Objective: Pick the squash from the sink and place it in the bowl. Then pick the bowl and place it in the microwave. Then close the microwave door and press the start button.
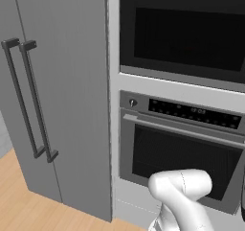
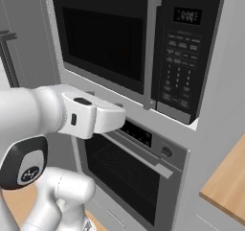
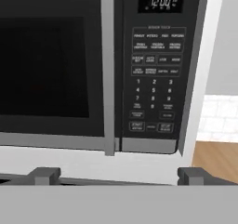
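gripper (image 3: 118, 175) jaws wide | microwave (image 3: 153, 74) keypad ahead, seemingly untouched

The microwave (image 3: 153, 69) display reads 12:00; its keypad labels are too blurred.

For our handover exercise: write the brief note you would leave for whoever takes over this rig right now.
Gripper: open, holding nothing, fingers spread wide, pointing at the microwave front.
Microwave door: closed, with its vertical handle beside the control panel. The clock display is lit.
Squash and bowl: nothing can be made out behind the dark door glass, so check.
Wall oven sits directly below the microwave; fridge stands to its left.
Done: door shut.
Left: press the start button, low on the panel's left side.
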